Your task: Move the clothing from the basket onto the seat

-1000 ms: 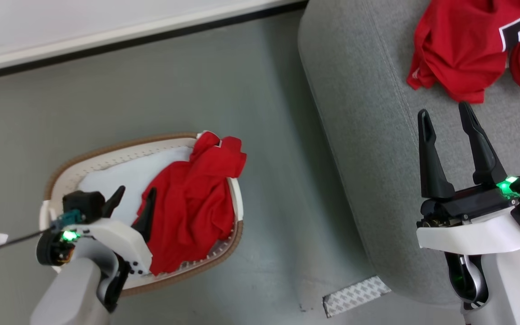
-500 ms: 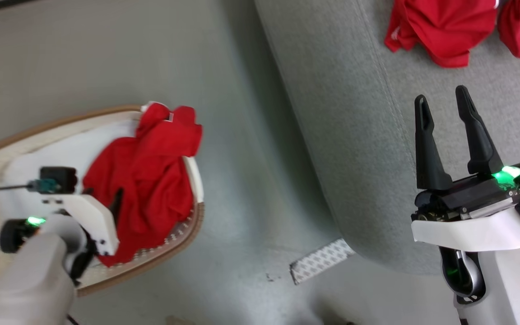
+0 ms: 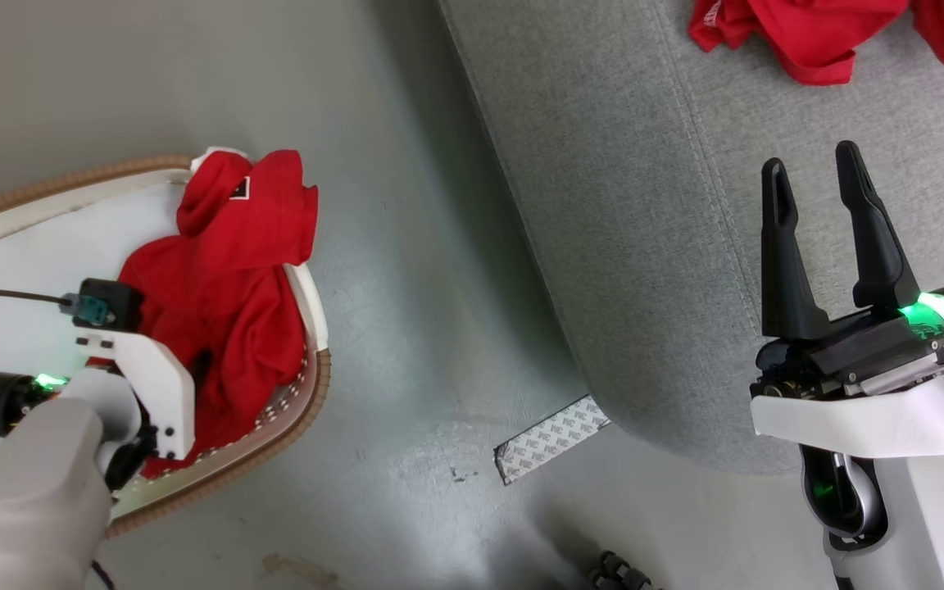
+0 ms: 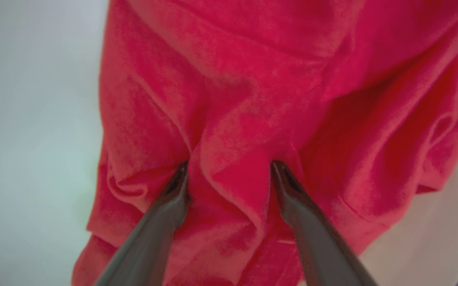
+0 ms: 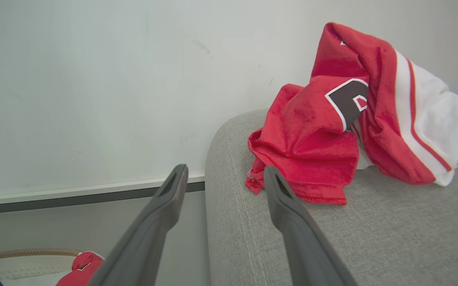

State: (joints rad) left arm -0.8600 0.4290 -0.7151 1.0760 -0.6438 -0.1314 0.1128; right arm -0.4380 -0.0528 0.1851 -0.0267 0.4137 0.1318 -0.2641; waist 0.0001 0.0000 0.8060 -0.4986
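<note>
- Pressing into the red jersey (image 4: pixel 253 79) in the basket (image 3: pixel 323 373), the left gripper (image 4: pixel 229 174) has its jaws spread, with a fold of cloth bunched between the fingertips.
- That jersey lies heaped against the basket's right side, partly draped over the rim.
- The right gripper (image 3: pixel 812 164) hovers above the sofa (image 3: pixel 644 246) edge, jaws apart and empty.
- A second jersey (image 5: pixel 332 119) lies crumpled on the sofa cushion.

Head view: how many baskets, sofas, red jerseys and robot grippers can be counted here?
Basket: 1
Sofa: 1
Red jerseys: 2, basket jersey, sofa jersey
Grippers: 2, left gripper, right gripper
Total: 6
</note>
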